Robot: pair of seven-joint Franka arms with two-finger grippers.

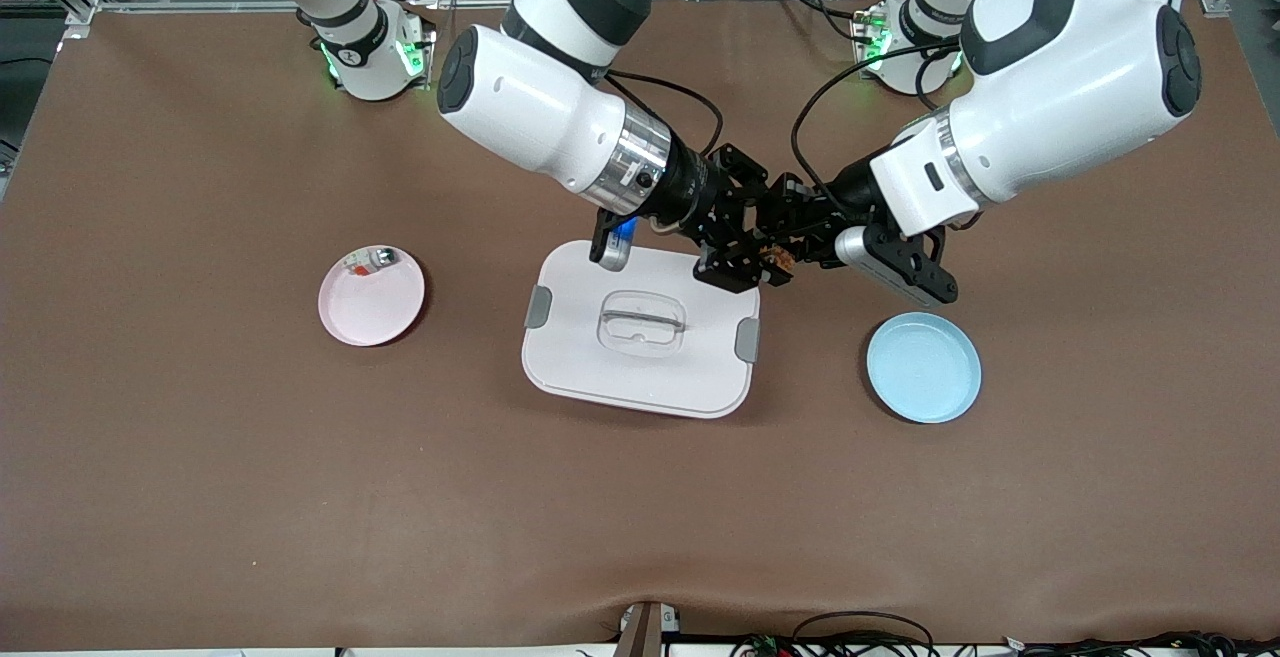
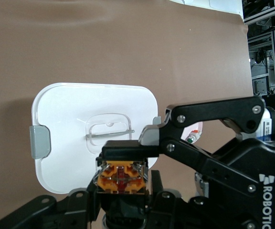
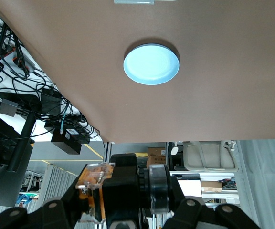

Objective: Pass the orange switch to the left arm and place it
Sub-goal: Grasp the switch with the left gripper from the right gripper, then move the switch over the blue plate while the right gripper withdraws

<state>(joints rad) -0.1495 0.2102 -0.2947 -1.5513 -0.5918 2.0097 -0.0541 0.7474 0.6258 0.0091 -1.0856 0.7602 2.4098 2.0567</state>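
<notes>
Meeting in mid-air over the upper right corner of the box [image 1: 640, 327], in the middle of the front view, the two claws are at the handover step. The right claw [image 1: 735, 237], coming from the base at the upper left of that frame, is pinched on the orange switch [image 1: 775, 257]; the left claw [image 1: 790, 237], coming from the base at the upper right, has its fingers pressed onto the same part from the facing direction. In the left wrist view the switch [image 2: 121, 176] sits low in the middle of the frame, clamped between black fingers, with the box lid [image 2: 80, 143] below it. In the right wrist view the switch [image 3: 97, 188] shows at the lower left, with the blue plate [image 3: 151, 64] on the table [image 3: 223, 95] at the top.

The pink plate [image 1: 371, 294], at the middle left of the front view, holds a small clear part with a green bit [image 1: 375, 260]. The blue plate [image 1: 923, 367], at the lower right of centre, is bare and looks like the likely goal.

Both claws appear to hold the switch, so the next move calls for the right claw to release and draw back cleanly, without tugging the part out of line. The left arm would then carry it toward the blue plate, staying high enough to clear the box edge.
</notes>
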